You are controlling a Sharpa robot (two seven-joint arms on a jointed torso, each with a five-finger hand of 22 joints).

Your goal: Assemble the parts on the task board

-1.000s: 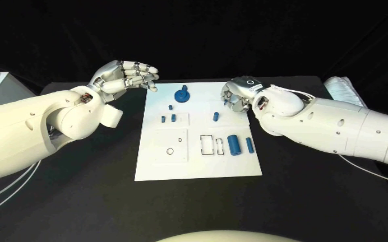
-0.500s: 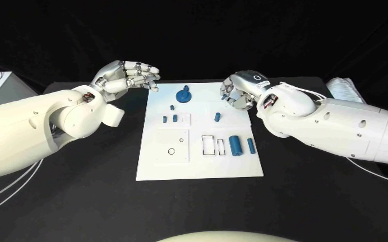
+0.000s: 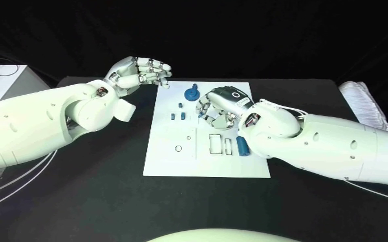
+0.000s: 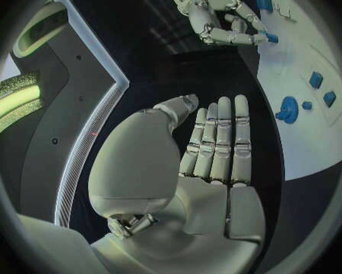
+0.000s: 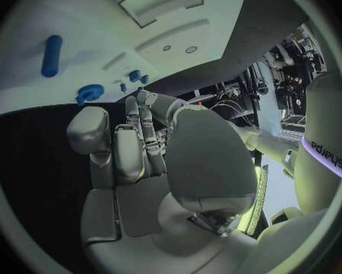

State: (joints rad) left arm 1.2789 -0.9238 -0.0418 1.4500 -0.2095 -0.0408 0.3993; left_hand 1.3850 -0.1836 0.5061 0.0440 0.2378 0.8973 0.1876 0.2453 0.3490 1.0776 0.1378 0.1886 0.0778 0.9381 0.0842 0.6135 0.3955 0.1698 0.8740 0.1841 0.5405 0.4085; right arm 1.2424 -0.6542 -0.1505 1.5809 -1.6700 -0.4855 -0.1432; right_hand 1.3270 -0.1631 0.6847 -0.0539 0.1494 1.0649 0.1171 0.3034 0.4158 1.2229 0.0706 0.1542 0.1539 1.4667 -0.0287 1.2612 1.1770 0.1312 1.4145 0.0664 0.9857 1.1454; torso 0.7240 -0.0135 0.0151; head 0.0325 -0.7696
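The white task board (image 3: 174, 163) lies in the middle of the table. At its far end stands a blue gear-shaped part (image 3: 192, 93), with small blue parts (image 3: 178, 116) just in front of it. A longer blue cylinder (image 3: 241, 145) lies at the board's right, half hidden by my right arm. My right hand (image 3: 217, 106) hangs over the board's far middle, fingers pointing down. In the left wrist view one of its fingertips (image 4: 258, 38) touches a small blue part (image 4: 271, 38). My left hand (image 3: 144, 73) is raised beside the board's far left corner and holds nothing, fingers partly curled.
A small ring (image 3: 178, 148) and several outlined recesses (image 3: 217, 144) mark the board's near half. A white box (image 3: 12, 79) stands at the table's far left and a pale bundle (image 3: 368, 99) at its far right. Black table surrounds the board.
The head camera has shifted. My right hand has moved from the board's far right edge toward its middle and now covers the small blue part there. The left hand stays raised.
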